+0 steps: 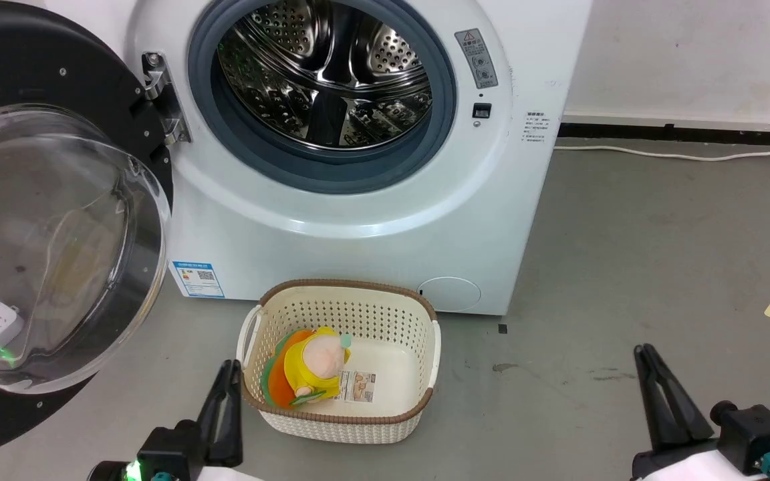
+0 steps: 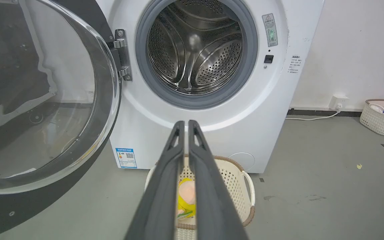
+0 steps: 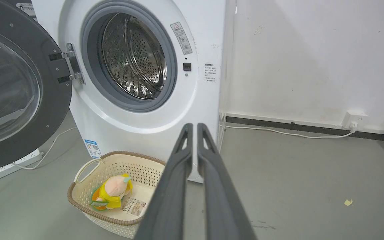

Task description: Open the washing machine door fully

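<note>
Bare grey floor runs up to a white wall, where the washing machine stands. The washing machine door hangs swung wide on its hinge, left of the steel drum. It lies up and to the left of the left pincer, the nearer one. The right pincer sits well apart to the right. Both have their fingers pressed together, holding nothing. Any last push, I'd judge, goes leftward.
</note>
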Controlling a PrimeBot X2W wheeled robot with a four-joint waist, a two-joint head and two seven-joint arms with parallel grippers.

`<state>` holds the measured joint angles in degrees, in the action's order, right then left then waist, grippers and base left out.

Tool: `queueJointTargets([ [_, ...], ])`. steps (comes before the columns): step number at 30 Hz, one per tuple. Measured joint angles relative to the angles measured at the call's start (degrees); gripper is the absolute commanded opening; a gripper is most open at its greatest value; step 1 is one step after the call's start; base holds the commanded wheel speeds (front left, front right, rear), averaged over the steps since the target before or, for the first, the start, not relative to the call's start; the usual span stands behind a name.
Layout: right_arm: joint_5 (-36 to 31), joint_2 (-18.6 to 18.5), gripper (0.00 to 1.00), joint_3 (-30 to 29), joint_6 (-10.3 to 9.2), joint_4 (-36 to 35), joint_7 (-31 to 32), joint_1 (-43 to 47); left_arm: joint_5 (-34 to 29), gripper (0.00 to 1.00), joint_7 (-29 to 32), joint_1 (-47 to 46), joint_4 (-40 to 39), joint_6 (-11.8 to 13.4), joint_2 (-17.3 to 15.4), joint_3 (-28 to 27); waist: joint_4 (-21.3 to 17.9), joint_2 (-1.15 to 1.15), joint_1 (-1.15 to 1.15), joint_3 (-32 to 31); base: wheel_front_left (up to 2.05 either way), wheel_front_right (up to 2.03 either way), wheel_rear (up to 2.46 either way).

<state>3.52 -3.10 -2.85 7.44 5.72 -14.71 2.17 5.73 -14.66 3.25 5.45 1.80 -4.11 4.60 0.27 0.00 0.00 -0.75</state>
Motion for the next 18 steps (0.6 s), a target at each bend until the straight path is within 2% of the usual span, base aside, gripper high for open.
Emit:
queueJointTargets([
  [18, -0.1, 0.0, 0.0, 0.4, 0.0, -0.7, 2.6, -0.1, -0.6, 0.0, 2.6, 0.0, -0.7, 0.0, 0.0, -0.7, 0.0, 0.0, 0.0, 0.1, 0.0, 0.0, 0.0],
])
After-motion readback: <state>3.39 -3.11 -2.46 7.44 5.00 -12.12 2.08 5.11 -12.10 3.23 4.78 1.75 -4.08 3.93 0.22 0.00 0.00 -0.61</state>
